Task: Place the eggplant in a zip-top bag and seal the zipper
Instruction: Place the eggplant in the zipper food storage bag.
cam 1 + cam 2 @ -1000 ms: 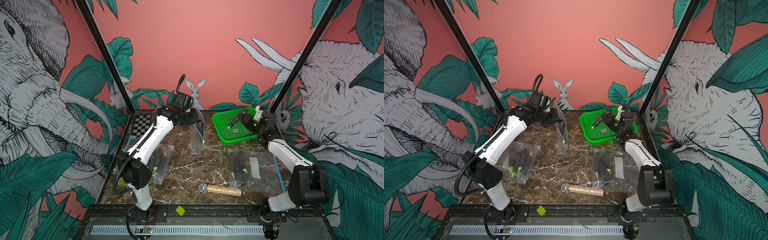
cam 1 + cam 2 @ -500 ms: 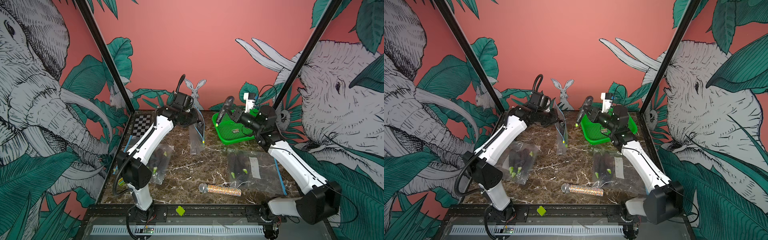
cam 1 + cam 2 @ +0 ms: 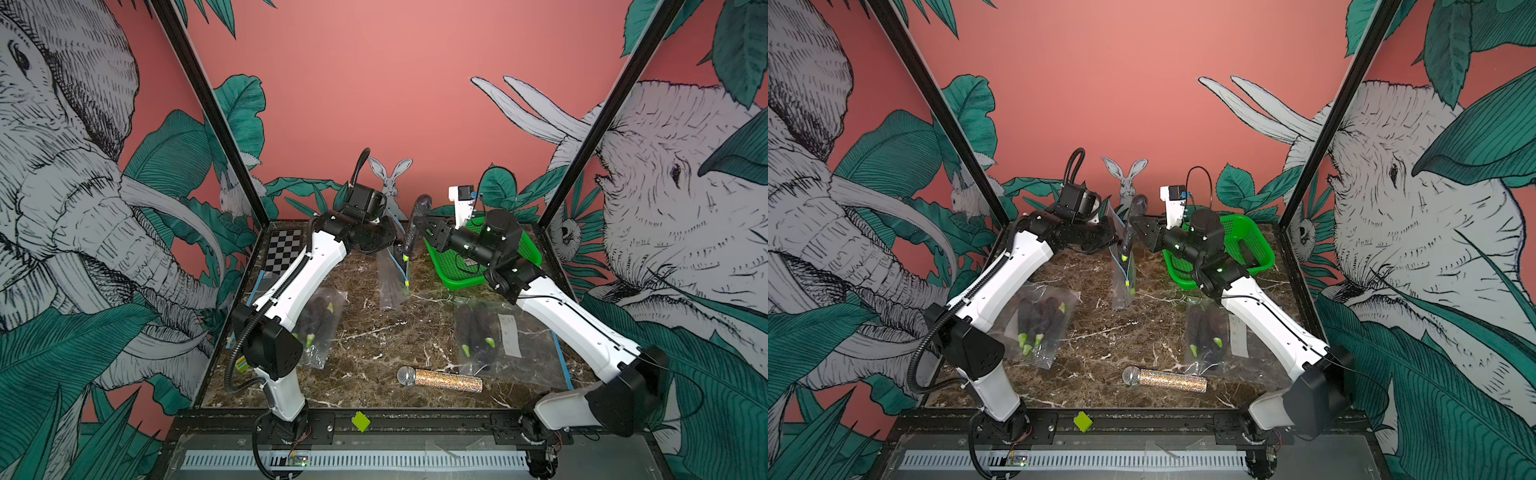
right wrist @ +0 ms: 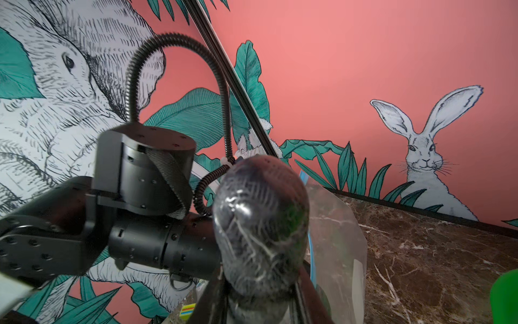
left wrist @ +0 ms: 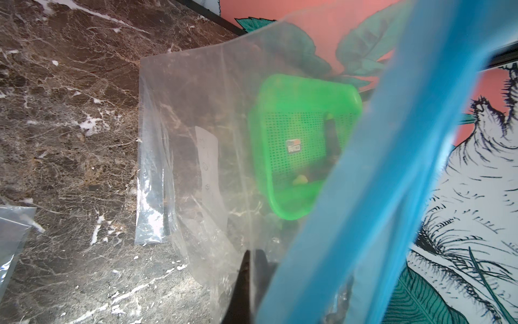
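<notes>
In both top views, just above frame centre, the left hand (image 3: 388, 241) (image 3: 1106, 241) is clenched on the top edge of a clear plastic zip-top bag (image 3: 390, 286) (image 3: 1121, 289) with a blue zipper. The bag hangs over the brown marble bench (image 3: 365, 332). Immediately right of it, the right hand (image 3: 419, 230) (image 3: 1138, 232) grasps the dark purple eggplant (image 3: 417, 216) (image 3: 1134, 214). The eggplant is tilted, its green stem end down at the bag's mouth; whether the tip is inside cannot be told. A green plastic mesh basket (image 3: 461, 284) stands further right.

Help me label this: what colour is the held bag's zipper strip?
Blue; the zipper strip shows best in the left wrist view.
</notes>
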{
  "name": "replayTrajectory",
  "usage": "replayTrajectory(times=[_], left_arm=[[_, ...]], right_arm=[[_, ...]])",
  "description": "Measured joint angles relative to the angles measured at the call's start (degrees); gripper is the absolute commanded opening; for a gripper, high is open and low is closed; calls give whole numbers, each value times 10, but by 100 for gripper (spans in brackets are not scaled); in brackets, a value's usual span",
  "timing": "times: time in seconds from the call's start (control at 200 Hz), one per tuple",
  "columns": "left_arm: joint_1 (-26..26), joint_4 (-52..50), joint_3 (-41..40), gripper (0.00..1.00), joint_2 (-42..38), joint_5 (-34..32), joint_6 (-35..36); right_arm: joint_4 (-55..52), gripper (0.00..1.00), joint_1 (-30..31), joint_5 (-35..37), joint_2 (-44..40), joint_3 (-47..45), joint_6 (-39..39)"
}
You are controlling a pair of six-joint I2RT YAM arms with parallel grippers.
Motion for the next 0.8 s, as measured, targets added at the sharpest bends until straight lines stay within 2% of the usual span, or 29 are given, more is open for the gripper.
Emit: replayTrajectory(times=[0.23, 0.515, 0.665, 0.8], left_arm=[[-3, 0, 0, 0, -19, 0, -2], [-5, -8, 2, 0, -35, -3, -2], [-5, -22, 13, 0, -35, -9, -1], [-6, -27, 35, 0, -35, -9, 1]], right_arm=[[-9, 17, 19, 56, 58, 24, -42], [-57, 16, 48, 116, 63, 34, -149], [-88, 16, 62, 122, 60, 28, -194], [-115, 21, 66, 108, 54, 22, -214]])
